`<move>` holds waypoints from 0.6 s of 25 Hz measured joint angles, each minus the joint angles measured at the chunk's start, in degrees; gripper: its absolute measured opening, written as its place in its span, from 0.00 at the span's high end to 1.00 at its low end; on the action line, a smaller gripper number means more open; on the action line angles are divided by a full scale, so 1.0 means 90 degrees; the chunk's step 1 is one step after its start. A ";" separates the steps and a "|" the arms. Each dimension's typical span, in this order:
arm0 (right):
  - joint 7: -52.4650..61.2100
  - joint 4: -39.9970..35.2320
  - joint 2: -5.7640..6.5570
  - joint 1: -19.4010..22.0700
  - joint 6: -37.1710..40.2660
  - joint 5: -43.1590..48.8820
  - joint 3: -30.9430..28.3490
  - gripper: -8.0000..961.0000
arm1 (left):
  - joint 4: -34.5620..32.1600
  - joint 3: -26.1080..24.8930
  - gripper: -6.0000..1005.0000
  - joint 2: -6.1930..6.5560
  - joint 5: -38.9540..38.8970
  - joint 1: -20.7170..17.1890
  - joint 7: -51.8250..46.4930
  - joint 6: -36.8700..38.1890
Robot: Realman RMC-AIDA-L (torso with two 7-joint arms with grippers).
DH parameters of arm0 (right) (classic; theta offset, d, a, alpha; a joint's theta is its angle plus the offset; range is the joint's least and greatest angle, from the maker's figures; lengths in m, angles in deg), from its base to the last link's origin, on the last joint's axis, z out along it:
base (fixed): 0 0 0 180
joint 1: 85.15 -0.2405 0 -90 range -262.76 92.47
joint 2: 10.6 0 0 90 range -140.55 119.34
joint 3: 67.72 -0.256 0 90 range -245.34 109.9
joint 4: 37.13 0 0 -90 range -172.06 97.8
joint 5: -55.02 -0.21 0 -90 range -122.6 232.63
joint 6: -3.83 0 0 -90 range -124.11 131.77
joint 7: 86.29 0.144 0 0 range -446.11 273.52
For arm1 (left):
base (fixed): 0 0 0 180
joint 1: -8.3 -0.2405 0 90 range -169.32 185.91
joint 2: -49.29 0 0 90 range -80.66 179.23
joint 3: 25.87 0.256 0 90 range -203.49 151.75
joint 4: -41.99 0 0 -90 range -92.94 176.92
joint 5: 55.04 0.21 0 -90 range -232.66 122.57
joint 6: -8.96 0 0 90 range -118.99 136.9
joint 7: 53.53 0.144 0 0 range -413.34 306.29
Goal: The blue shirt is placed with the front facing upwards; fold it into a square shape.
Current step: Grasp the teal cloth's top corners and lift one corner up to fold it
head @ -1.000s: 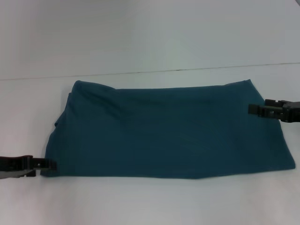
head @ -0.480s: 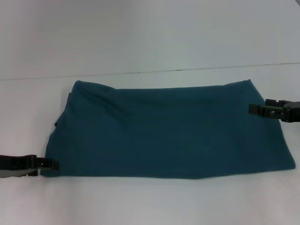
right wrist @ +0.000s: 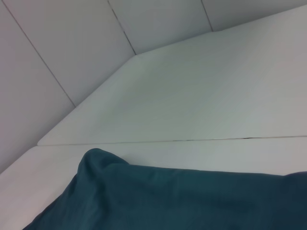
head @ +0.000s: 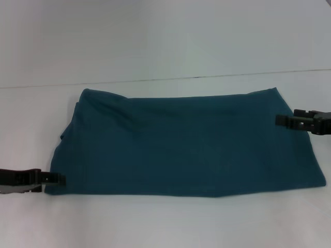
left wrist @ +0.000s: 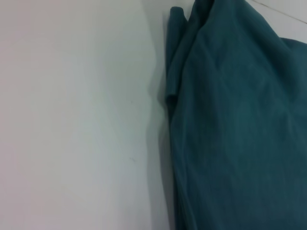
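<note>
Left claw [head: 58, 179] sits low at the near-left corner of the blue shirt [head: 186, 144], tip right at the fabric edge. It's not pinched on the cloth, but I honestly can't tell whether it's open or closed, since the fingers read as one dark bar from the head camera and the left wrist camera doesn't show them at all.

Right claw [head: 282, 121] comes in from the right side and hovers above the shirt's right edge up near the far corner. Same story: the tip overlaps the fabric, but open or closed isn't readable.

The shirt itself lies flat on the white tabletop [head: 165, 222], folded into a wide band running left to right, plain teal side up, no lettering showing. The left end is a bit bunched, with layered folds stacked along that edge, which the left wrist camera shows up close [left wrist: 230, 124]. The right wrist camera catches the far edge of the shirt [right wrist: 182, 196] with a small raised hump against the tabletop.
</note>
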 joint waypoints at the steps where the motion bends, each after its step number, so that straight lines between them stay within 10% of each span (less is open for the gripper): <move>1: 0.0000 0.0000 0.0001 0.0001 0.0000 0.0000 0.0000 0.03 | 0.0001 0.0000 0.24 0.0000 0.0003 0.0001 0.0000 -0.0006; 15: 0.0000 0.0000 0.0013 0.0002 0.0010 0.0000 0.0000 0.03 | 0.0098 -0.0002 0.23 -0.0014 0.0016 0.0019 0.0038 -0.0044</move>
